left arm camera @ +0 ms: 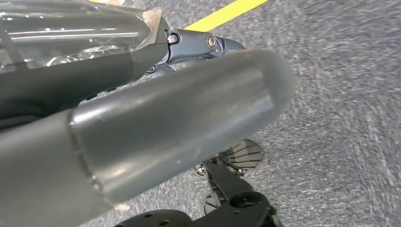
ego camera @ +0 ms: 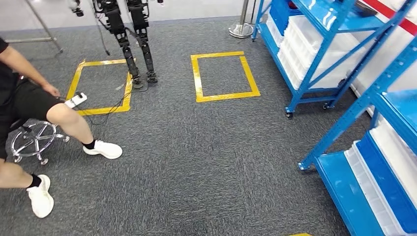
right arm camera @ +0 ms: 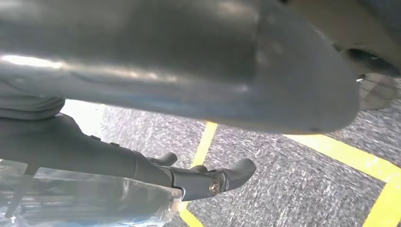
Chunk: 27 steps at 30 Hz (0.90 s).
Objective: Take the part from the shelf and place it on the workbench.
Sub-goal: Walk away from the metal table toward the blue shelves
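Two blue shelf racks stand on my right: a far rack [ego camera: 314, 73] holding white bins [ego camera: 310, 39], and a near rack [ego camera: 364, 182] with white and blue trays [ego camera: 388, 162] on its low level. I cannot pick out a single part among them. My left hand [left arm camera: 179, 118] hangs over the carpet, its dark fingers [left arm camera: 198, 45] stretched out and nothing gripped. My right hand [right arm camera: 189, 71] hangs the same way, its fingers [right arm camera: 203, 182] straight. A clear glossy film lies along the body of each hand.
A person [ego camera: 34, 103] sits on a wheeled stool [ego camera: 34, 140] at the left, legs stretched onto the grey carpet. Another robot's dark legs [ego camera: 133, 44] stand at the back. Yellow tape squares [ego camera: 223, 76] [ego camera: 101, 86] mark the floor. A metal post base [ego camera: 241, 30] is beside the far rack.
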### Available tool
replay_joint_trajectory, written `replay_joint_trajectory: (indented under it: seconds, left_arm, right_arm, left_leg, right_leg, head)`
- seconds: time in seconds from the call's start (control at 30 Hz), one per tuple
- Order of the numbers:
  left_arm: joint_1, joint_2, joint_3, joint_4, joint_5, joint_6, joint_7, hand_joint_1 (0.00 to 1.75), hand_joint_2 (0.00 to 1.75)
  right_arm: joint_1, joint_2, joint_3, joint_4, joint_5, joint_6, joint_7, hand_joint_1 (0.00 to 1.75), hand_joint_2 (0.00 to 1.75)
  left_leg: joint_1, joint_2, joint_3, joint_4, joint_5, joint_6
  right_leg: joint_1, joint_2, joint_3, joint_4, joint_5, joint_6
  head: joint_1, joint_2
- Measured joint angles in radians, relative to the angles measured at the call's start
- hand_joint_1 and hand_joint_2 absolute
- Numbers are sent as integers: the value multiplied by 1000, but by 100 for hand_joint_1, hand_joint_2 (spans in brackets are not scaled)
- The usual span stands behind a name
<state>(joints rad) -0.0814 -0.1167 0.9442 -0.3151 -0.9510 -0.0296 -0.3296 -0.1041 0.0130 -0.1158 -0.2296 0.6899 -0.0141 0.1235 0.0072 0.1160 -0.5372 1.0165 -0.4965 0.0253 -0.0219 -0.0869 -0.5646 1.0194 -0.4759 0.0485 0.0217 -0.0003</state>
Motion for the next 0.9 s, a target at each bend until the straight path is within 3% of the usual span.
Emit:
replay_joint_trajectory:
  seconds: [0.07,0.1,0.13,0.2,0.27,0.3,0.33,0.37,0.43,0.5,0.57,0.6,0.67,0.73,0.8,0.83,0.87,0.9]
  left_arm:
    - [-5,1,-1,2,5,1,0,0,0]
    - [-8,1,-3,2,6,2,1,0,0]
    - [-11,1,-5,3,7,3,2,0,0]
    - [-11,2,-10,6,9,4,6,0,0]
    - [-8,3,-13,11,13,6,9,0,0]
    - [-8,3,-14,12,15,8,9,0,0]
    - [-7,3,-14,13,17,9,10,0,0]
    - [-7,3,-14,13,18,10,10,0,0]
    - [-8,5,-15,14,19,10,9,0,0]
    - [-8,6,-15,17,21,11,8,0,0]
    - [-8,7,-17,19,23,12,6,0,0]
    - [-9,6,-18,19,23,13,6,0,0]
    - [-10,6,-22,20,23,16,6,0,0]
    - [-10,7,-24,21,23,18,6,0,0]
    - [-10,7,-25,23,23,19,7,0,0]
    - [-10,8,-28,25,23,19,8,0,0]
    - [-11,8,-31,26,24,19,9,0,0]
    - [-12,8,-35,27,25,19,10,0,0]
  right_arm:
    - [-2,-2,-2,0,2,7,5,0,0]
    - [-2,-4,-3,0,4,11,10,0,0]
    - [-3,-6,-3,0,5,16,14,0,0]
    - [-8,-7,-4,0,7,21,20,0,0]
    - [-12,-8,-4,0,9,26,22,0,0]
    - [-12,-7,-4,0,10,27,23,0,0]
    - [-11,-7,-4,0,11,29,24,0,0]
    - [-10,-7,-4,0,11,29,25,0,0]
    - [-10,-7,-4,0,11,24,21,0,0]
    - [-10,-7,-4,0,12,16,16,0,0]
    - [-7,-6,-4,0,14,10,14,0,0]
    - [-4,-7,-4,0,15,8,14,0,0]
    - [-1,-7,-4,0,16,7,14,0,0]
    - [-4,-6,-4,0,17,7,14,0,0]
    - [-4,-6,-4,0,17,6,14,0,0]
    - [-3,-6,-4,0,17,6,14,0,0]
    - [-1,-6,-4,0,17,6,14,0,0]
    - [0,-6,-4,0,18,5,14,0,0]
  left_leg:
    - [3,18,8,-3,-4,-14]
    - [8,6,8,3,-10,-21]
    - [12,-19,2,23,-27,-27]
    - [16,-87,-39,121,-90,-32]
    - [16,-113,-98,246,-145,-28]
    - [15,-116,-115,275,-146,-26]
    - [15,-118,-116,269,-127,-23]
    - [16,-123,-99,223,-91,-20]
    - [19,-162,-44,93,-23,-15]
    - [18,-194,-16,22,0,-11]
    - [12,-182,-14,15,1,-3]
    - [10,-170,-12,11,5,4]
    - [10,-144,-8,0,12,20]
    - [7,-116,-9,-3,13,29]
    - [3,-86,-11,-3,13,31]
    - [2,-72,-12,-3,13,30]
    - [2,-60,-12,-3,12,29]
    - [2,-48,-11,-2,11,27]
  right_leg:
    - [4,23,-1,-7,4,-17]
    - [1,35,-1,-9,6,-24]
    - [-1,48,2,-11,9,-33]
    - [-3,72,3,-13,14,-48]
    - [4,101,1,-12,16,-54]
    - [7,116,1,-12,17,-55]
    - [9,131,2,-11,17,-56]
    - [10,146,4,-10,17,-56]
    - [13,173,4,-8,17,-53]
    - [15,195,-3,-6,19,-46]
    - [13,214,-14,-8,24,-32]
    - [12,209,-21,-2,23,-27]
    - [15,163,-51,53,-2,-26]
    - [15,113,-109,171,-58,-32]
    - [10,101,-154,268,-94,-28]
    - [8,98,-152,270,-91,-21]
    - [5,92,-129,232,-74,-12]
    - [2,75,-88,161,-49,-3]
  head:
    - [-2,0]
    - [-3,0]
    - [-5,0]
    - [-8,0]
    - [-9,0]
    - [-9,0]
    - [-9,0]
    - [-9,0]
    - [-9,0]
    - [-8,0]
    - [-8,0]
    - [-8,0]
    - [-4,0]
    - [1,0]
    - [3,0]
    - [4,0]
    - [4,0]
    - [4,0]
